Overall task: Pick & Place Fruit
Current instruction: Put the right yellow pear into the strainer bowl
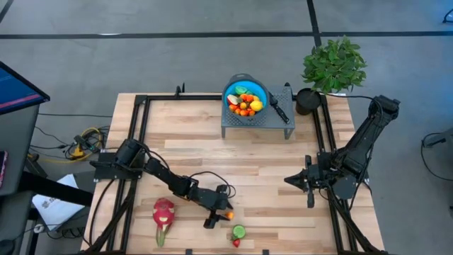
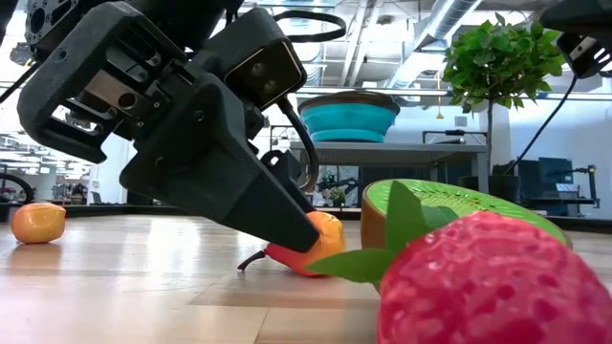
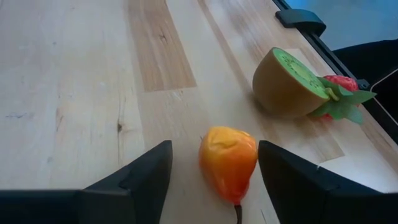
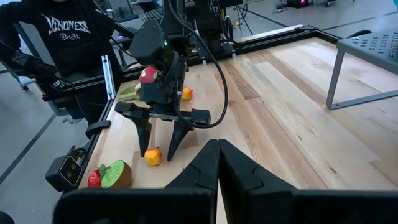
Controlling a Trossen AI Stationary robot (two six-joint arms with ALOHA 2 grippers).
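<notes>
A small orange-red fruit (image 3: 227, 160) lies on its side on the wooden table, stem end toward the wrist. My left gripper (image 3: 214, 155) is open, low over the near part of the table (image 1: 221, 214), with one finger on each side of this fruit. A halved kiwi (image 3: 287, 84) and a strawberry (image 3: 341, 82) lie just beyond it. The pink dragon fruit (image 1: 163, 212) lies at the near left. My right gripper (image 4: 217, 149) is shut and waits above the table's right side (image 1: 287, 180). My left gripper slants down from the table's left and straddles the orange-red fruit, which rests on the table. One finger (image 3: 280, 174) stands right against the fruit's side (image 3: 254, 158), and I cannot tell whether it touches. The other finger (image 3: 149, 177) is clear of it.
A blue bowl (image 1: 230, 88) holding several small fruits sits on a grey stand (image 1: 233, 126) at the far middle, with a black-handled knife (image 1: 278, 106) beside it. A potted plant (image 1: 334, 64) stands at the far right. Another small orange fruit (image 2: 38, 222) lies near the dragon fruit. A person (image 4: 68, 37) stands beyond the table's left edge.
</notes>
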